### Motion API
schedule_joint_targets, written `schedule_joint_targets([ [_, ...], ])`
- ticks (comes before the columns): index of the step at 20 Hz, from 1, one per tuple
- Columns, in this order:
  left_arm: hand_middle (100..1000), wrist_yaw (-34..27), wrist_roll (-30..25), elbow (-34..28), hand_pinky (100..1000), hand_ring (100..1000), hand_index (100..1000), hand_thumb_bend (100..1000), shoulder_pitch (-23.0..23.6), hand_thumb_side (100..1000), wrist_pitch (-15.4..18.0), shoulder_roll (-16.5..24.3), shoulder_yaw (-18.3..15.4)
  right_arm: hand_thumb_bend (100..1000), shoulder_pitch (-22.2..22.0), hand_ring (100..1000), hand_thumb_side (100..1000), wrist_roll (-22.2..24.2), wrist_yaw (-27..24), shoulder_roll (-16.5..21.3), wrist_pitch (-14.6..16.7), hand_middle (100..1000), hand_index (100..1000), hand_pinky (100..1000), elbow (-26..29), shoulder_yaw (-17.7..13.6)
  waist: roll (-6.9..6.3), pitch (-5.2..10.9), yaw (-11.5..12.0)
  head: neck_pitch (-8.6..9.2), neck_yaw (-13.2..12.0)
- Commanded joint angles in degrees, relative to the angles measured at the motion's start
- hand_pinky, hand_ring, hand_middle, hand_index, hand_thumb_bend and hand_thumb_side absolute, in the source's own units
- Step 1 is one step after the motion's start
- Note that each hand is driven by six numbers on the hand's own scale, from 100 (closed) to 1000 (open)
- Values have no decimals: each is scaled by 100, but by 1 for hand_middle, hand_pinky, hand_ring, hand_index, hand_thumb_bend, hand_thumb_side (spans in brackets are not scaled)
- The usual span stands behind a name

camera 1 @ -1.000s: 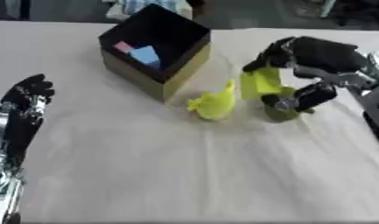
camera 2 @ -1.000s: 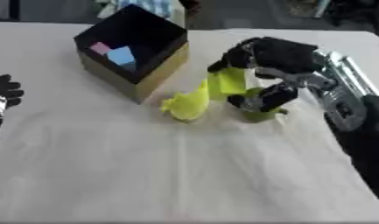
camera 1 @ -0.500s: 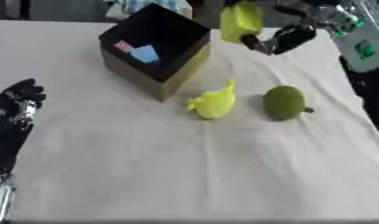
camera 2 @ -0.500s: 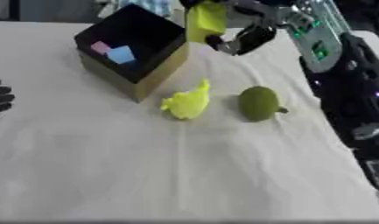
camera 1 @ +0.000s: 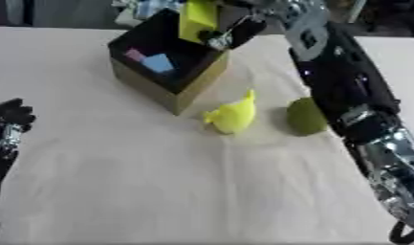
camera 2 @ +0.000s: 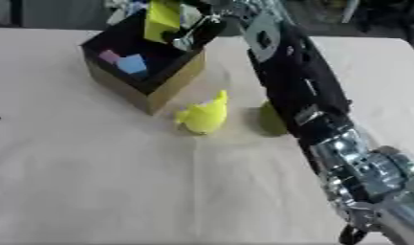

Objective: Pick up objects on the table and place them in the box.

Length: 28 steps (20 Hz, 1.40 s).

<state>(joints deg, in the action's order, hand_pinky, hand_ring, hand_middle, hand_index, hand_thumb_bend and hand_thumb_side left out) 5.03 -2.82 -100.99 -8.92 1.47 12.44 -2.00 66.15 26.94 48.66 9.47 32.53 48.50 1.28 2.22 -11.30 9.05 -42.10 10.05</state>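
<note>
At the far left edge I see my left hand (camera 1: 11,117) held idle above the worktop (camera 1: 159,191), dark fingers up and slightly curled, holding nothing and well apart from everything else.

Moving right, the box (camera 1: 168,67) sits toward the back of the cloth-covered worktop, turned corner-on to me: black inside, tan on its outer walls. On its floor I can make out a pink piece (camera 1: 133,54) and a blue piece (camera 1: 158,62) lying just beside each other.

Above the box's right rear part, my right hand (camera 1: 235,31) holds a yellow-green block (camera 1: 197,18). The fingers are curled round its right side, pinching it, and the block hangs upright over the opening, not touching the walls as far as I can tell. Its top edge runs out of the left eye view.

In front of the box's right wall, a yellow object (camera 1: 231,116) with a pointed top lies on the worktop, near the box but apart from it. Just to its right is a dark green rounded object (camera 1: 303,116), partly covered by my right forearm (camera 1: 343,81), which crosses the scene from the lower right corner up to the box. I cannot tell whether the arm touches the green object.
</note>
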Motion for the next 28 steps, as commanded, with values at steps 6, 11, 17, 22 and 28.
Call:
schedule_joint_targets([
  [6, 712, -49, -57, -47, 825, 765, 847, 100, -130, 658, 25, -1, 42, 100, 54, 724, 385, -823, 868, -206, -442, 795, 947, 735, -641, -414, -62, 196, 137, 130, 224],
  [11, 711, -47, -56, -42, 826, 765, 847, 100, -129, 658, 25, -1, 39, 100, 16, 826, 549, -1339, 1384, -253, -611, 942, 1000, 805, -699, -444, -69, 197, 128, 124, 239],
  [17, 711, -37, -42, -40, 826, 764, 847, 100, -107, 659, 24, 5, 22, 144, 44, 879, 576, -1856, 1947, -283, -337, 985, 1000, 843, -901, -351, -72, 199, 61, 120, 191],
  [22, 710, -31, -22, -38, 826, 763, 847, 100, -91, 659, 21, 11, 6, 253, 35, 964, 585, -1954, 2343, -256, -62, 1000, 1000, 910, -977, -274, -75, 196, 9, 131, 174],
  [28, 709, -15, 36, -44, 826, 763, 847, 100, -63, 660, 12, 47, -55, 255, 101, 943, 579, -1965, 2220, -13, 390, 1000, 1000, 884, -703, 0, -40, 168, -140, 139, 99],
])
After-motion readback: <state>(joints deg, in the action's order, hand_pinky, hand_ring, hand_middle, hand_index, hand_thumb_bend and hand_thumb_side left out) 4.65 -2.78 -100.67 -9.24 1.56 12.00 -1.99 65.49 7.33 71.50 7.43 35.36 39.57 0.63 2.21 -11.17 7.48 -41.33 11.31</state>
